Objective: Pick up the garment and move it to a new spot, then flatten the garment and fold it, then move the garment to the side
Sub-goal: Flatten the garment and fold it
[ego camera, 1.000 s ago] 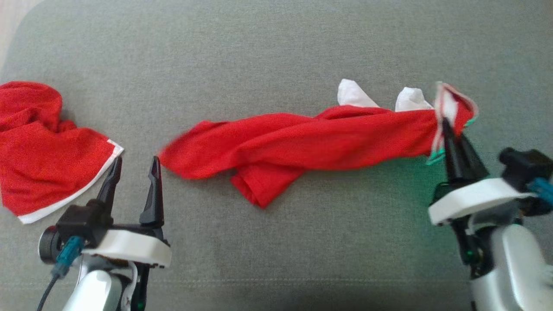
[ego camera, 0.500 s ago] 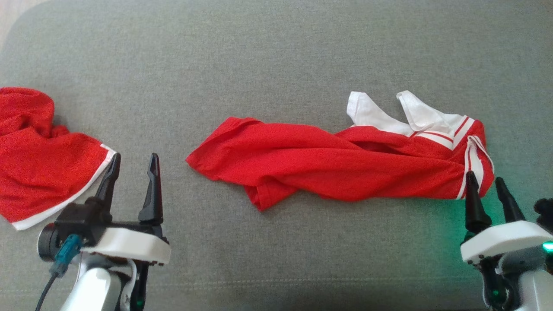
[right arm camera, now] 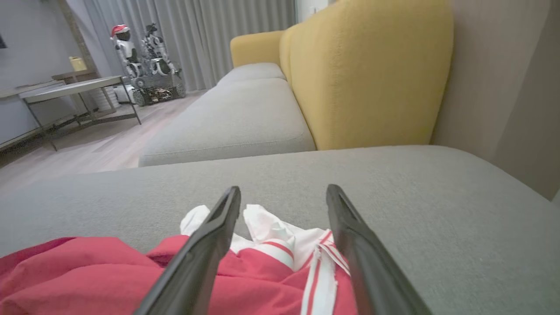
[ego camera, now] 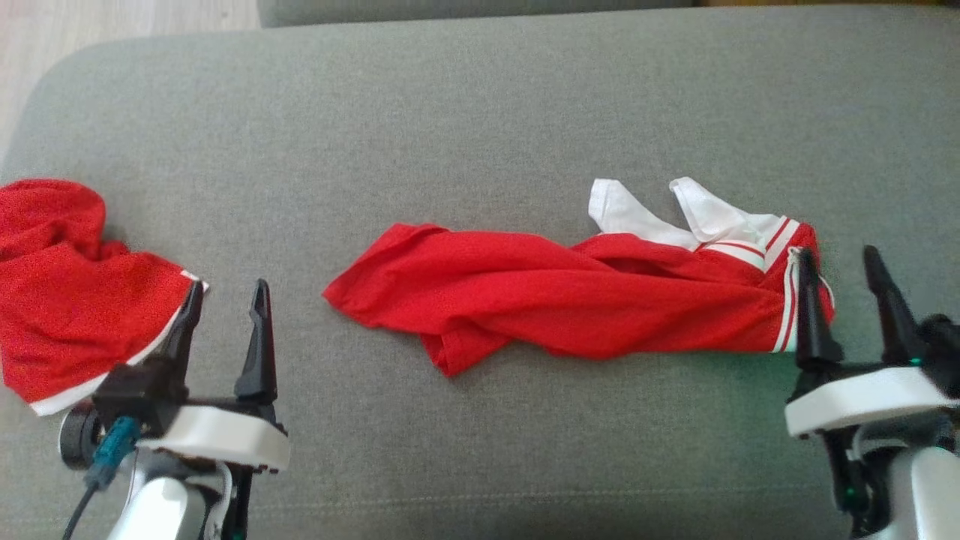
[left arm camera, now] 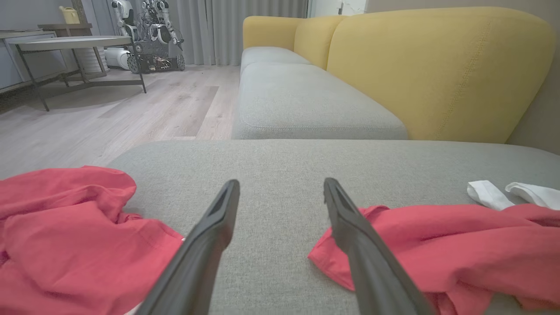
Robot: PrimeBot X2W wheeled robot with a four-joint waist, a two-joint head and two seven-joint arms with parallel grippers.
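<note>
In the head view, the garment [ego camera: 585, 300] is seen lying as a twisted red strip across the middle of the grey seat cushion [ego camera: 480, 112]. Its white-striped end is turned toward the right edge. The right gripper [ego camera: 837, 255] is held at that end with its fingers spread wide and nothing gripped, probably so that flattening can begin. The left gripper [ego camera: 229, 286] is parked near the front edge, its fingers also wide. It is placed between the garment's left tip and a second red cloth [ego camera: 75, 300].

In the left wrist view, bare cushion is framed between the fingers.

In the right wrist view, the stripes and white ties [right arm camera: 262, 223] are framed.

A second earlier that end was pinched and raised; it is now released, and the fingers are opened wider than half a second ago.
</note>
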